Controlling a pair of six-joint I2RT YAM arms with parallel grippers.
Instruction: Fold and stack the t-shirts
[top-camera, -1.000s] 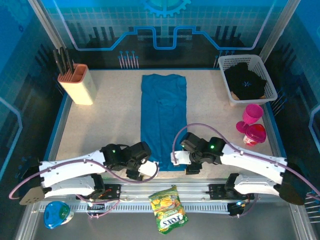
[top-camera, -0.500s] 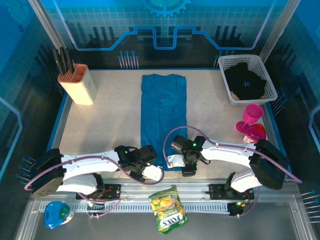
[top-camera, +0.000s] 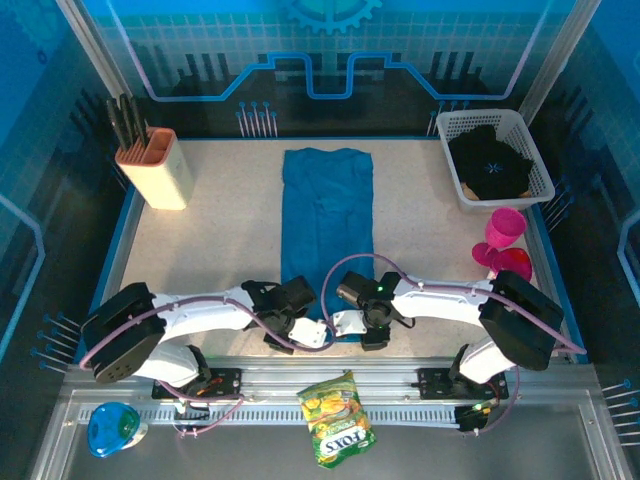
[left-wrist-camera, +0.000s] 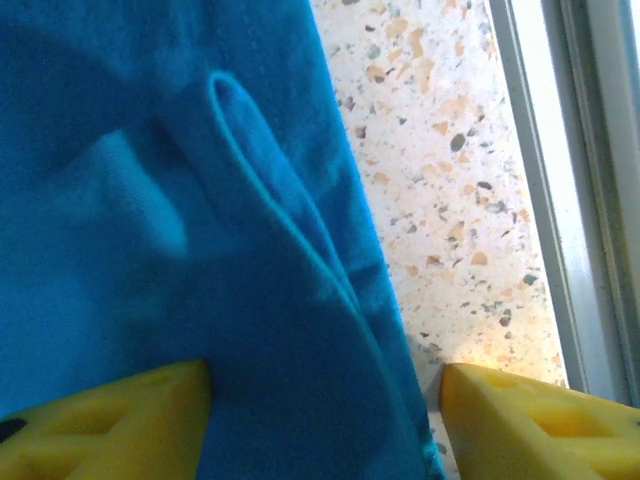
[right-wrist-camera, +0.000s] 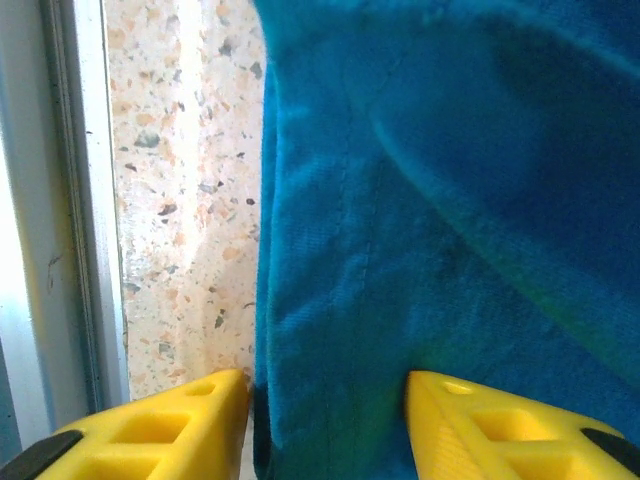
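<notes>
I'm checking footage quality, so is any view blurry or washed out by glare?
Top external: sharp and evenly lit across the teal t-shirt. Left wrist: yellow fingertips slightly soft, glare on the table near them. Right wrist: metal rail at the left edge washed out.

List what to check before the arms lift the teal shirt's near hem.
1. Left tool open astride the teal t-shirt's near corner: ok.
2. Right tool open astride the other near corner: ok.
3. Both layers between the fingers: cannot tell.
4. Shirt lies as a flat strip: ok, apart from a small ridge by the left tool.
5. Pink cups stand apart from the shirt: ok.
6. Black t-shirt folded: not ok, bunched in the basket.
</notes>
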